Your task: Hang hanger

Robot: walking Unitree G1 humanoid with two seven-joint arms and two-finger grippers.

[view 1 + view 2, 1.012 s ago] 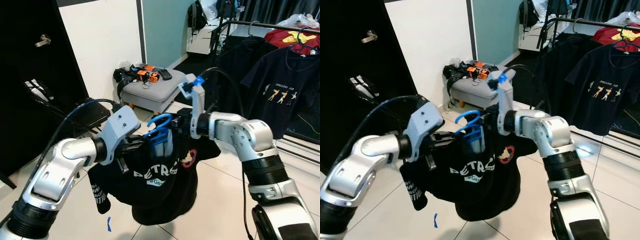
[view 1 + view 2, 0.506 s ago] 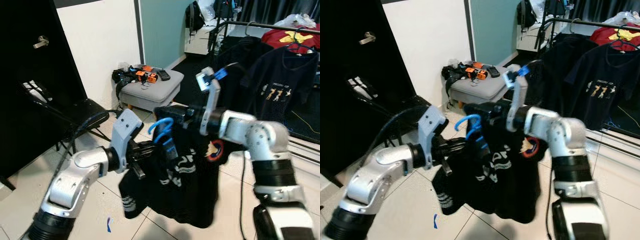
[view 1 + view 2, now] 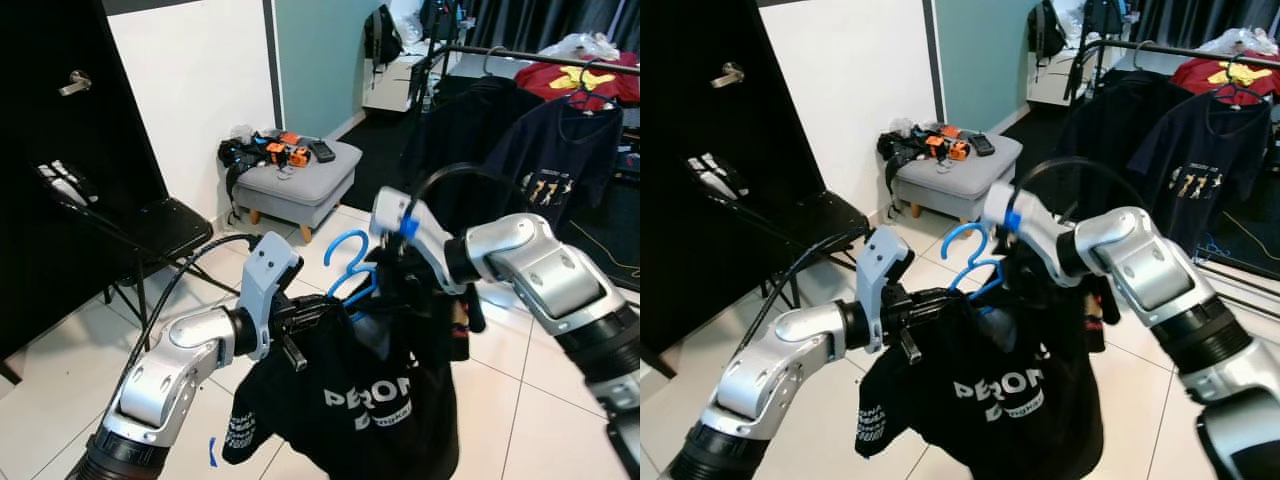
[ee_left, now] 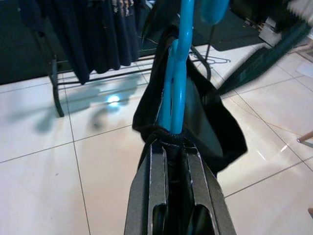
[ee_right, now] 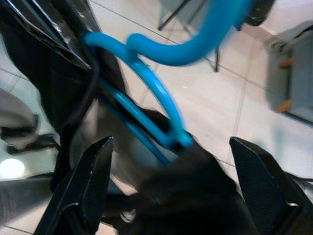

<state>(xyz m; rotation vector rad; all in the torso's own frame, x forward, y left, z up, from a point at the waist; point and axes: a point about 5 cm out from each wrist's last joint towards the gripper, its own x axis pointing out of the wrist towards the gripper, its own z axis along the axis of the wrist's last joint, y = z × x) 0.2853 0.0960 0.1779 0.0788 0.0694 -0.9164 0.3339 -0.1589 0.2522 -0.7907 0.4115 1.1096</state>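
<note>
- The left gripper point(image 4: 173, 147) is clamped together on the shoulder end of the blue hanger point(image 3: 350, 272) and the black cloth bunched over it, held out in front of the robot at chest height
- The right gripper point(image 5: 171, 161) has its two black fingers point(image 5: 88, 181) spread wide apart, one on each side of the hanger's blue bars, not pinching them; it sits just beside the hanger's far shoulder, its forearm bent in from the right
- The blue hanger stands roughly upright between the two grippers, its hook point(image 3: 965, 240) curling up above the cloth
- A black T-shirt point(image 3: 370, 400) with white lettering on the chest hangs from the hanger, draped down toward the floor with one sleeve dangling below the left arm
- A black cable point(image 3: 450, 180) loops up and over the right wrist
- White floor tiles point(image 3: 40, 400) lie under the shirt, with a small blue mark point(image 3: 212, 452) on them near the left arm
- Behind, well apart from the grippers, a clothes rail point(image 3: 540, 55) carries a dark T-shirt with pale figures point(image 3: 555, 150) and a red garment point(image 3: 585, 78)
- A grey footstool point(image 3: 300, 180) stands by the white wall, with orange and black gear point(image 3: 275, 152) heaped on it
- A black folding chair point(image 3: 150, 225) stands by the black door point(image 3: 60, 150)
</note>
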